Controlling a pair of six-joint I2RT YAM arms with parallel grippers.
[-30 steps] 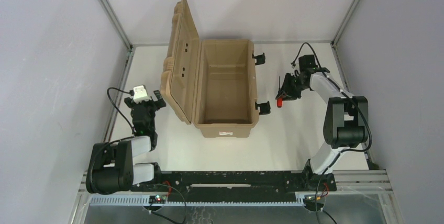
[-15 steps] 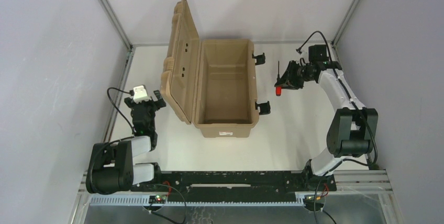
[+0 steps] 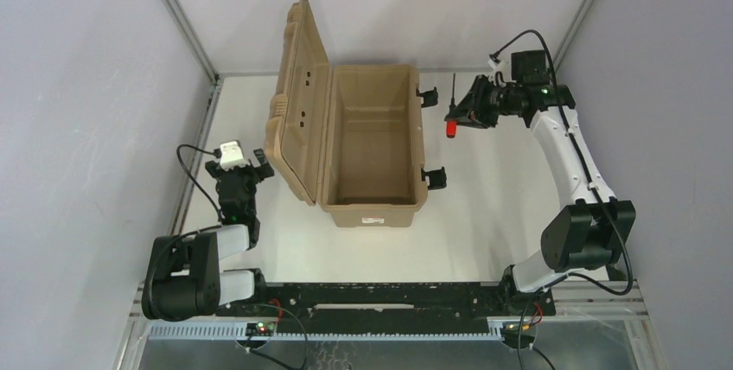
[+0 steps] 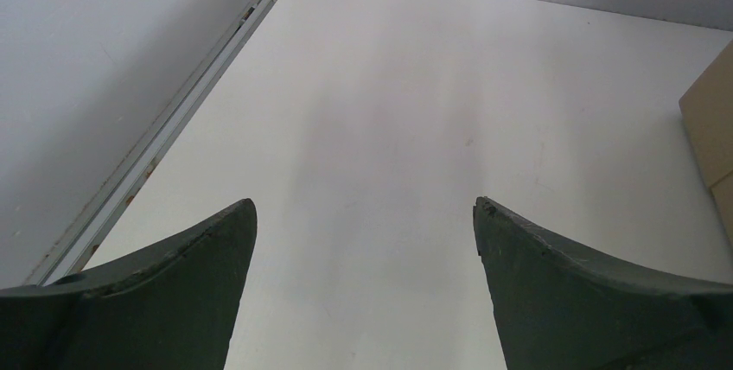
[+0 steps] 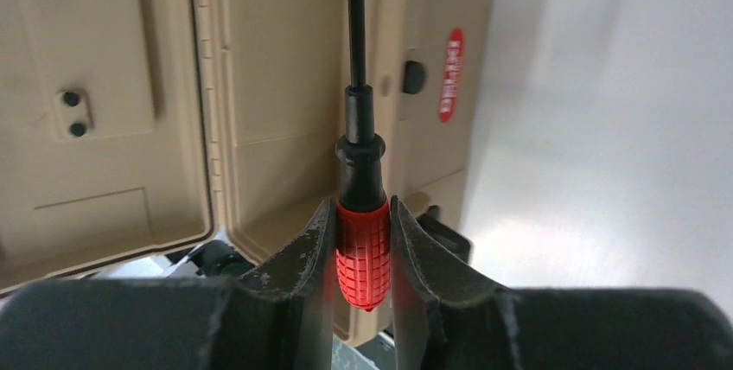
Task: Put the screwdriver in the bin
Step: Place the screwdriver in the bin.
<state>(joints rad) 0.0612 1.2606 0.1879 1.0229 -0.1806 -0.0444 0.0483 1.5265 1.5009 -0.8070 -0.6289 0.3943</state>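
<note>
You are working over a white table (image 3: 484, 214), where the bin (image 3: 372, 213) is sitting with its lid (image 3: 298, 102) standing open on the left. Its right wall and two black latches (image 3: 435, 177) are lying between the interior and your right gripper (image 3: 458, 111). That gripper is clamping the red handle of the screwdriver (image 3: 451, 124) outside the bin, beside the far latch. Your left gripper (image 3: 246, 167) is resting spread wide, holding nothing, left of the lid. Over the last second the right gripper has been carrying the screwdriver back from the near latch; the left gripper is keeping its place.
</note>
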